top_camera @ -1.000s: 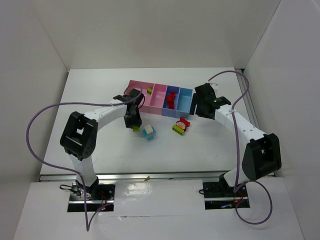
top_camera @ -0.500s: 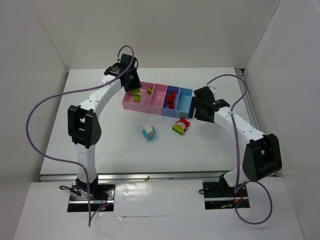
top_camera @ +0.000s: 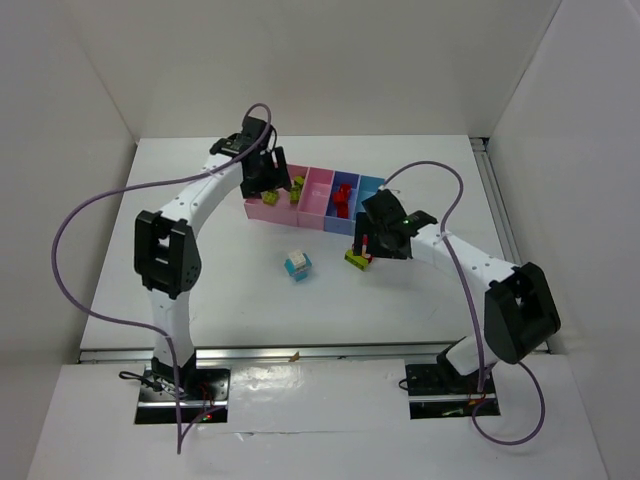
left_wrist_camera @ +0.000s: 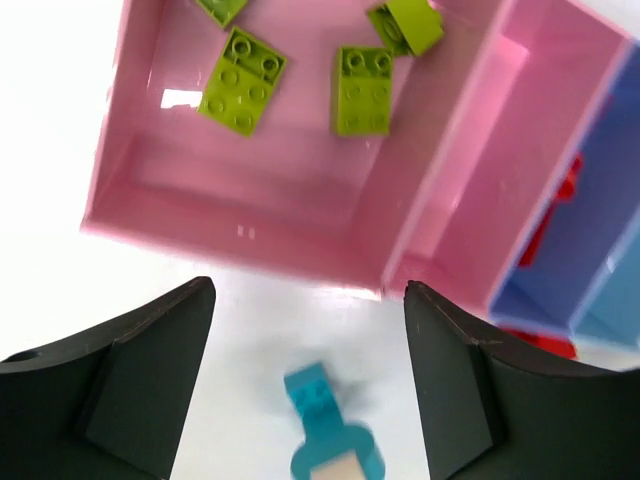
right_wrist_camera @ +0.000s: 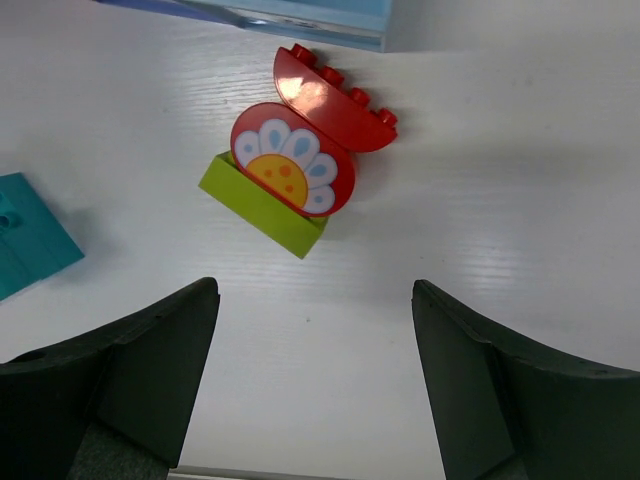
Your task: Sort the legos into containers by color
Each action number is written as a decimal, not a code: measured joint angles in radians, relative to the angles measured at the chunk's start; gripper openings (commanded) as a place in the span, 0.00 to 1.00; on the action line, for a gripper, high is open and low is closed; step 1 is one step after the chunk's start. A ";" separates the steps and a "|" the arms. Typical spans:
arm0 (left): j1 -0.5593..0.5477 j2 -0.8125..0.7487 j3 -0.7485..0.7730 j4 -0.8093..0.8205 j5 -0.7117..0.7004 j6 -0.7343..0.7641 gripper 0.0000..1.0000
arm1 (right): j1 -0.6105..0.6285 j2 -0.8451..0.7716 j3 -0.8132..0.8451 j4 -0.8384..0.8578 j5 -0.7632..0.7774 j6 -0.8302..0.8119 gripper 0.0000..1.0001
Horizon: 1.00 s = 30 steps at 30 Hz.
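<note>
My left gripper [top_camera: 264,184] hovers open over the leftmost pink container [top_camera: 256,207], nothing between its fingers [left_wrist_camera: 150,380]. In the left wrist view several lime green legos [left_wrist_camera: 241,80] lie loose in that pink container [left_wrist_camera: 180,190]. A cyan and white clump [top_camera: 298,265] rests on the table in front of the bins, blurred in the left wrist view [left_wrist_camera: 325,425]. My right gripper [top_camera: 370,243] hangs open just above a clump [right_wrist_camera: 290,170] made of a red arch, a red flower disc and a lime green brick. That clump lies ahead of the fingertips [right_wrist_camera: 160,340], not between them.
The second pink container [top_camera: 318,195] looks empty. Red legos [top_camera: 343,200] sit in the periwinkle container [left_wrist_camera: 600,180], and a light blue container [top_camera: 372,193] ends the row. White walls enclose the table on three sides. Both purple cables arc over the table's sides.
My left arm swung from the table's middle up to the leftmost pink container, opened, and the green brick it carried now lies inside. My right gripper moved from the blue bin toward the red-green clump.
</note>
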 measured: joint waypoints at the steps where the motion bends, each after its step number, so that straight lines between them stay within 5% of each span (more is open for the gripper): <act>1: -0.002 -0.031 -0.015 -0.004 0.003 0.006 0.87 | 0.004 0.013 0.000 0.011 -0.006 0.002 0.85; 11: -0.106 -0.305 -0.166 0.035 0.041 0.068 0.86 | 0.015 0.142 0.000 0.088 -0.051 0.097 0.87; 30: -0.122 -0.310 -0.235 0.037 0.093 0.104 0.82 | 0.061 0.094 -0.167 0.061 0.143 0.321 0.86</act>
